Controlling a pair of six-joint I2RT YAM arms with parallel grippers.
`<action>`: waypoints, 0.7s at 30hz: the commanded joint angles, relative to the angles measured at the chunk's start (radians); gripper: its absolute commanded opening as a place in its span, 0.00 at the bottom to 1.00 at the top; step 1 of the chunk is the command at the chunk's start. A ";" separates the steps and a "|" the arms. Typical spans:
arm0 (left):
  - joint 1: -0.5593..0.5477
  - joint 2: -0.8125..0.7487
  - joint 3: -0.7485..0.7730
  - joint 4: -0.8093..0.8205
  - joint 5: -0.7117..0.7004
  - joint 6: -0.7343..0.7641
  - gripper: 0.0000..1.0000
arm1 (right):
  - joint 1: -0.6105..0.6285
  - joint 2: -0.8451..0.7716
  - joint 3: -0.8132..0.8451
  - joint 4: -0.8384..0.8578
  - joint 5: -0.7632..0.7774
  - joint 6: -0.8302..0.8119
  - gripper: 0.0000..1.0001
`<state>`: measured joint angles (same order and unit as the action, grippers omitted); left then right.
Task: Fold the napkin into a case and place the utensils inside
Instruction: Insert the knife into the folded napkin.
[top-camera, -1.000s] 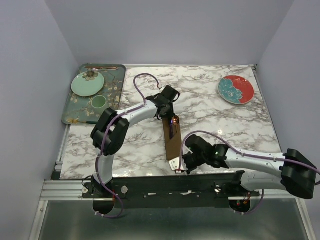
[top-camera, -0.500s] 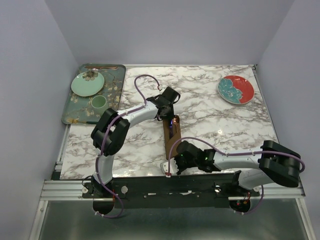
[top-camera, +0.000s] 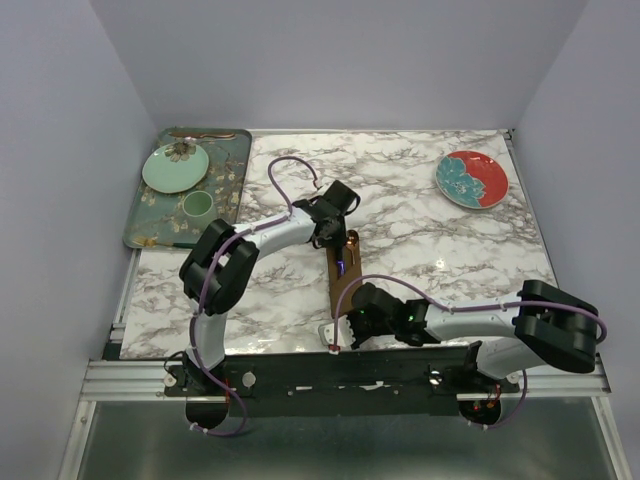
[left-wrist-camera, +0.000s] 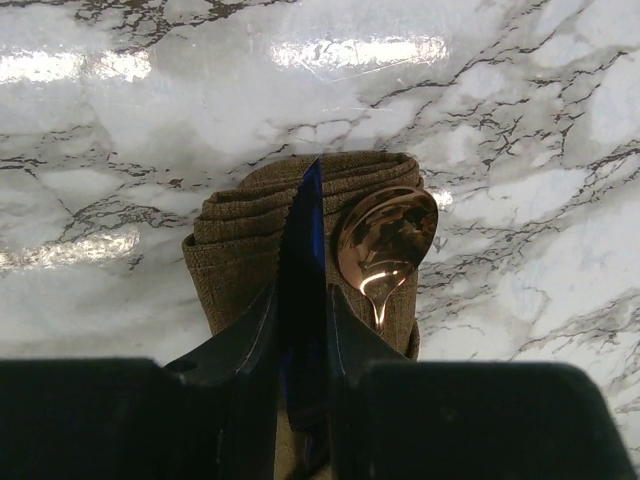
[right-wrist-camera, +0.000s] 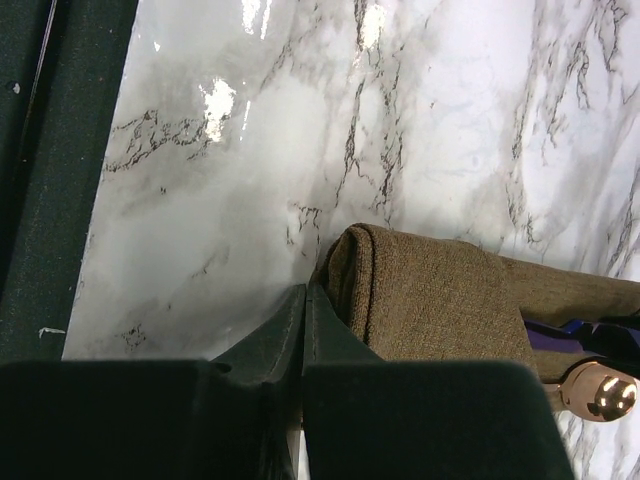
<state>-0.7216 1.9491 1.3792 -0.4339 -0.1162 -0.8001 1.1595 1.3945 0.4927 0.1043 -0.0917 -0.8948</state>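
The napkin lies folded as a narrow brown case (top-camera: 342, 278) on the marble table, running from mid-table toward the near edge. My left gripper (top-camera: 338, 226) is over its far end, shut on the blue-handled utensil (left-wrist-camera: 303, 240), which points into the case's folded mouth (left-wrist-camera: 235, 235). The copper spoon's bowl (left-wrist-camera: 386, 234) rests on the cloth just to the right of it. My right gripper (right-wrist-camera: 305, 298) is shut with nothing between its fingers, its tip against the table beside the case's near folded end (right-wrist-camera: 430, 295). The blue handle (right-wrist-camera: 575, 328) and a copper round end (right-wrist-camera: 600, 392) show at that view's right edge.
A dark green floral tray (top-camera: 232, 170) at the back left carries a pale green plate (top-camera: 175, 167) and a small cup (top-camera: 197, 205). A red and teal plate (top-camera: 471, 179) sits at the back right. The black rail (top-camera: 400, 362) borders the table's near edge, close behind my right gripper.
My right arm has shifted slightly left along the near edge, its gripper still at the case's near end. The left gripper has barely shifted, still shut on the blue utensil.
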 joint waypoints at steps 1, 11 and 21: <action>-0.016 -0.053 -0.019 -0.042 0.020 -0.019 0.00 | 0.003 0.031 0.014 -0.006 0.050 0.010 0.09; -0.039 -0.067 -0.049 -0.060 0.039 -0.050 0.00 | 0.003 0.041 0.021 -0.005 0.060 0.014 0.08; -0.050 -0.058 -0.062 -0.068 0.055 -0.065 0.01 | 0.003 0.049 0.024 -0.002 0.067 0.016 0.08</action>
<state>-0.7506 1.9163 1.3380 -0.4553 -0.1108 -0.8402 1.1610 1.4136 0.5056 0.1127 -0.0715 -0.8902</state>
